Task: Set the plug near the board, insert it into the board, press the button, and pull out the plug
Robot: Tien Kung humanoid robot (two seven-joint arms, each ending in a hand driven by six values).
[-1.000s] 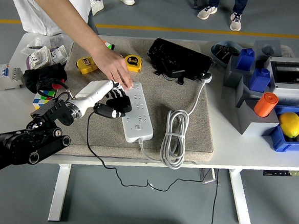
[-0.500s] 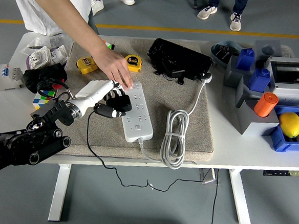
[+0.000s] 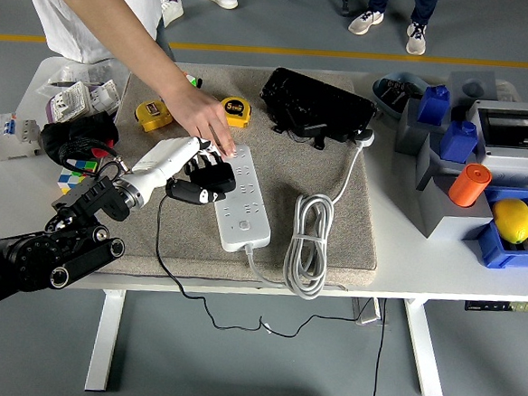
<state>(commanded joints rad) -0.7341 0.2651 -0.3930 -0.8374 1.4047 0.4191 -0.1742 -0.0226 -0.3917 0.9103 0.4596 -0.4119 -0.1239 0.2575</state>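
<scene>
A white power strip [image 3: 243,201] lies on the grey mat [image 3: 334,230] at the table's middle, its coiled white cable [image 3: 309,242] to its right. My left hand [image 3: 202,180] is curled around a black plug [image 3: 212,186] at the strip's left edge, over its upper sockets. The plug's thin black cord [image 3: 163,245] runs down off the table's front edge. A person's hand [image 3: 203,119] reaches from the far left and presses its fingertips on the strip's far end. The strip's button [image 3: 245,224] shows near its near end.
Two yellow tape measures [image 3: 234,111] and a black case [image 3: 316,105] lie at the mat's far side. Black headphones and a colour cube [image 3: 73,174] sit at the left. Blue and grey bins, an orange cylinder [image 3: 470,184] and a yellow lemon [image 3: 512,220] stand at the right.
My left hand has shifted slightly up and right with the plug, closer over the strip's sockets. The person's hand has stayed on the strip's far end.
</scene>
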